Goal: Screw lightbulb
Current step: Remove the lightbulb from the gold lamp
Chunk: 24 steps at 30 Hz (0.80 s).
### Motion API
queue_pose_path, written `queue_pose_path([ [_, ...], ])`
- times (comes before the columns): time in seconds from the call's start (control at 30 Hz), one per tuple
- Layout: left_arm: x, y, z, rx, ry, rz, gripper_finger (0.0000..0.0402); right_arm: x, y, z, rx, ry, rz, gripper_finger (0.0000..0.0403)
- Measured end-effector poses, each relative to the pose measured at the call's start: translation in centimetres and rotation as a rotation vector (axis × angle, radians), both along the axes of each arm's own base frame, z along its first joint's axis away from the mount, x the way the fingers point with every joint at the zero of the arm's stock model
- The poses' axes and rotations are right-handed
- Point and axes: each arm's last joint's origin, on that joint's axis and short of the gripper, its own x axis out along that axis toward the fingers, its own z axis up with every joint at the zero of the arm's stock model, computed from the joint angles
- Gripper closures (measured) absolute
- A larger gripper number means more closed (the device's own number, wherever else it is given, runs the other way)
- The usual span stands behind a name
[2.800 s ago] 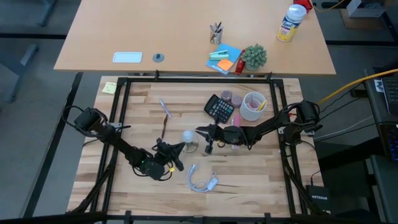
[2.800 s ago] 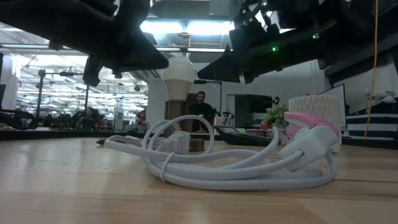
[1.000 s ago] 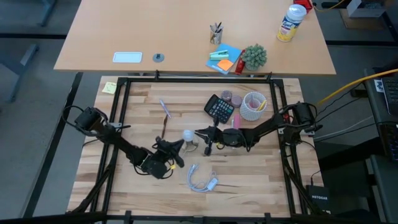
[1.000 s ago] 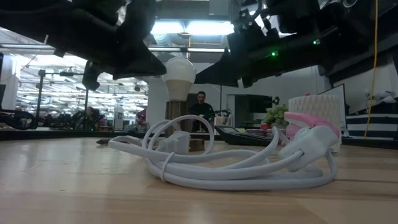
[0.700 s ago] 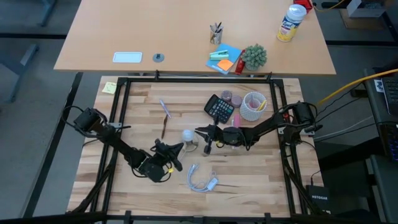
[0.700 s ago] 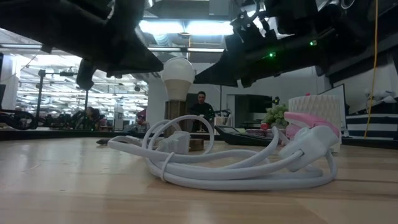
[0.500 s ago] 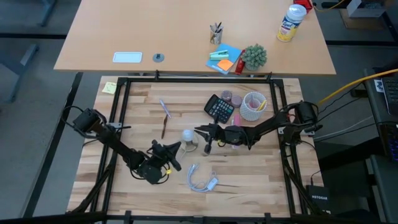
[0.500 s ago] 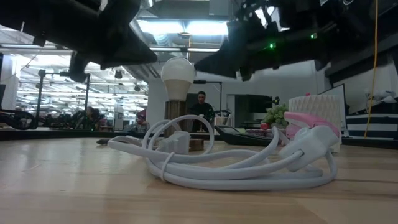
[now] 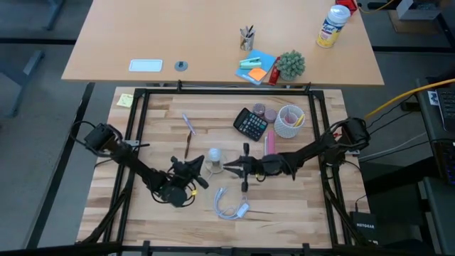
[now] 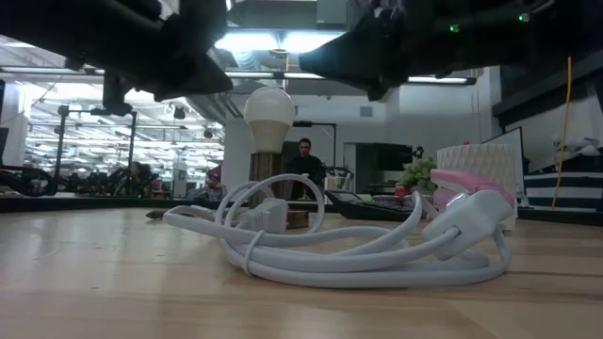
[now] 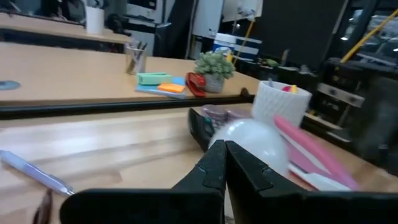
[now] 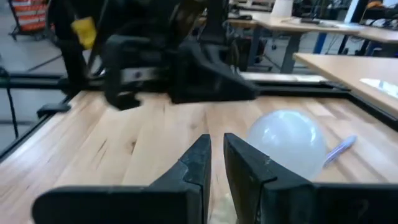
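High view: the frosted, rounded lightbulb [image 9: 213, 156] stands on the pale plank tabletop [image 9: 156, 121], between the left claw [image 9: 201, 165], pinched shut on nothing, and the right claw [image 9: 226, 168], narrow with a thin gap, empty.

Low view: the bulb [image 10: 269, 109] rises smooth and matte behind a glossy, coiled white cord [image 10: 358, 254].

Left wrist view: 2 dark fingers [image 11: 214, 167] meet before the bulb [image 11: 255, 143].

Right wrist view: the bulb [image 12: 289, 142] sits just beyond the fingers [image 12: 198, 163]. Readable writing in the high view: "NETGEAR" on the black box.
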Motion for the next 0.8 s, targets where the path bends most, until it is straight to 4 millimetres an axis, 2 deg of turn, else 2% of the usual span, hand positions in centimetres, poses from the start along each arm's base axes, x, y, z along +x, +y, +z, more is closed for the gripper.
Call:
queue_pose_path([
  [0.23, 1.0, 2.0, -0.2, 0.026, 0.056, 0.053, 0.0401, 0.3, -0.4, -1.3, -0.015, 0.048, -0.025, 0.0352],
  [0.47, 1.9, 3.4, -0.6, -0.026, 0.104, -0.03, 0.0401, 0.8, -1.8, -2.5, -0.023, 0.08, -0.072, 0.0352],
  [0.8, 1.9, 3.4, -0.7, -0.045, 0.103, -0.055, 0.0401, 1.1, -3.1, -2.5, -0.021, 0.082, -0.108, 0.0352],
])
